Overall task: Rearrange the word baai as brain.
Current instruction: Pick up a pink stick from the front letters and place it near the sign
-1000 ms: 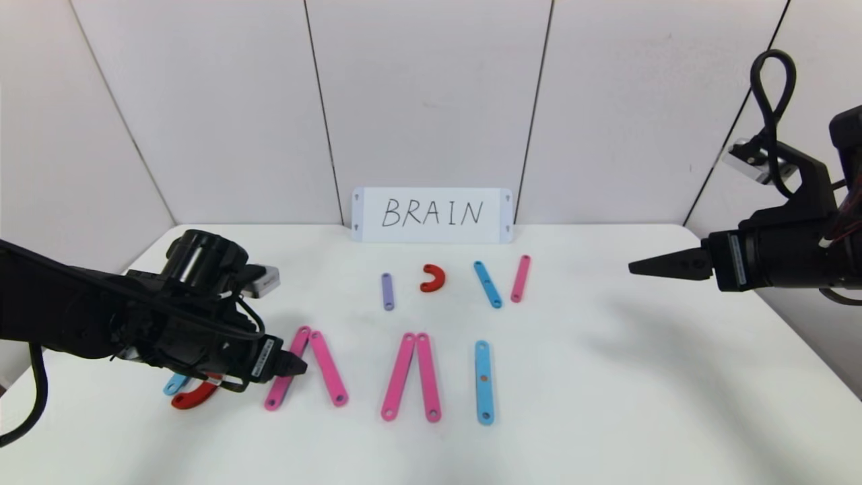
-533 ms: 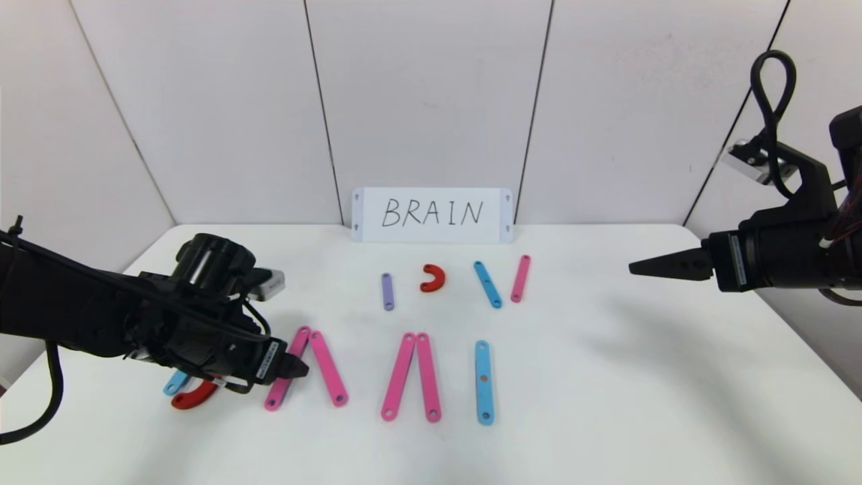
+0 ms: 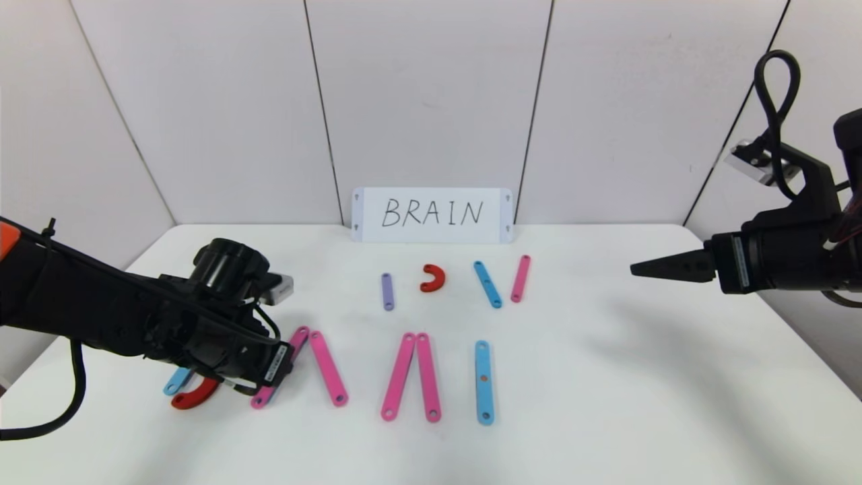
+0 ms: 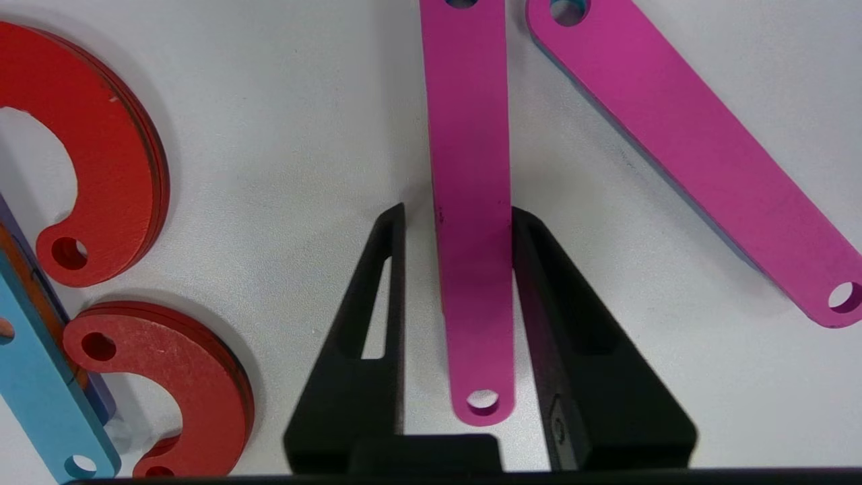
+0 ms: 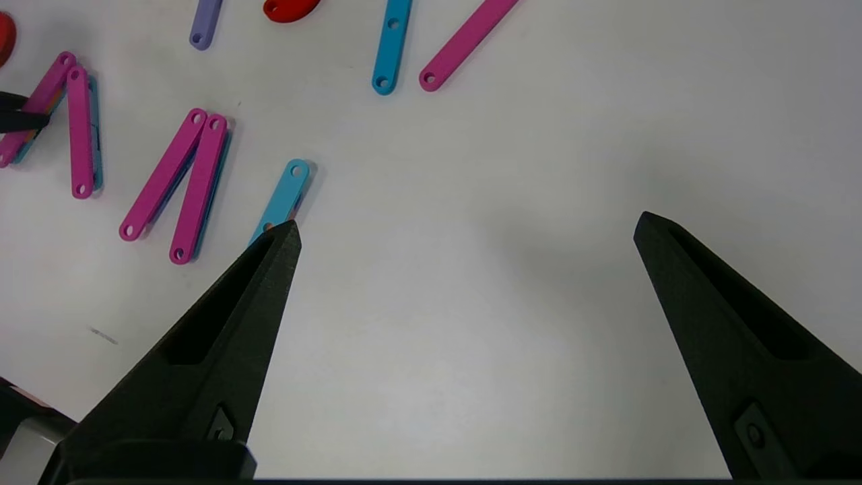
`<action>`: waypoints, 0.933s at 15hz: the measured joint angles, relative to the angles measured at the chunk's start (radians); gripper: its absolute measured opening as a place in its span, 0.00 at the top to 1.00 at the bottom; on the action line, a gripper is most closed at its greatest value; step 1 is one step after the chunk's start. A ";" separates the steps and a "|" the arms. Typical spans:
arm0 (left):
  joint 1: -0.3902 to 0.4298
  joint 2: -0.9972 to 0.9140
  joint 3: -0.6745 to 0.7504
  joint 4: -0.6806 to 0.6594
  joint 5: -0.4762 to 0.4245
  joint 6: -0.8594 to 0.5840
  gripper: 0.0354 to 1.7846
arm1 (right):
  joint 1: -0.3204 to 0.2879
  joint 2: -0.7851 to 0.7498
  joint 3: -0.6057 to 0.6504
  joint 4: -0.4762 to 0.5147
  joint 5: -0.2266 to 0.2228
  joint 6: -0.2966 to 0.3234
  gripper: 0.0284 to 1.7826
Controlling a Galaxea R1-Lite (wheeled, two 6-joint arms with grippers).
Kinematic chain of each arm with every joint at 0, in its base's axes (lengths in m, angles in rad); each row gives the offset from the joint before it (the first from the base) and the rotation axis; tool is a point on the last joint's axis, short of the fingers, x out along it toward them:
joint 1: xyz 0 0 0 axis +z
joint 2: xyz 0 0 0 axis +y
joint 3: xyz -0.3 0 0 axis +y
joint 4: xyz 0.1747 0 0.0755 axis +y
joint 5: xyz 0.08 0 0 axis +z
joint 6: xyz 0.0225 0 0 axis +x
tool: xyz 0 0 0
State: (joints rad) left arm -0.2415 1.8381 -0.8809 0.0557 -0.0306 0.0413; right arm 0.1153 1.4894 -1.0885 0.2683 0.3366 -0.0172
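Observation:
The word baai lies along the table's front. Its B, at the left, is a blue bar (image 3: 175,382) with red C-curves (image 4: 108,168). My left gripper (image 3: 277,367) (image 4: 459,210) is low over the first A and closing on that letter's left pink bar (image 4: 471,135), near the bar's middle. This bar (image 3: 298,335) slants away from its partner pink bar (image 3: 328,368). The second A (image 3: 412,377) and the blue I (image 3: 483,382) lie untouched. My right gripper (image 3: 634,270) (image 5: 468,225) hangs open above the table's right side, holding nothing.
A white card (image 3: 432,214) reading BRAIN leans on the back wall. In front of it lie a purple bar (image 3: 387,291), a red C-curve (image 3: 432,277), a blue bar (image 3: 487,284) and a pink bar (image 3: 520,278). White walls enclose the table.
My left gripper came down a little over the pink bar and is closing on it. The bar's front end has swung a little to the left. The right arm stayed still.

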 joint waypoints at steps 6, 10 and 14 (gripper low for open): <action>-0.012 -0.003 0.002 0.001 0.003 -0.001 0.85 | 0.008 -0.003 0.005 0.000 -0.002 -0.001 0.03; -0.007 -0.013 -0.018 0.004 0.003 -0.003 0.85 | 0.011 -0.002 0.006 0.000 -0.003 -0.001 0.03; 0.034 -0.029 -0.138 0.059 0.004 -0.019 0.85 | 0.012 -0.002 0.007 0.000 -0.003 -0.001 0.03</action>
State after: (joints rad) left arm -0.2072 1.8087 -1.0187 0.1149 -0.0268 0.0226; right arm 0.1270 1.4874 -1.0813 0.2687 0.3334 -0.0181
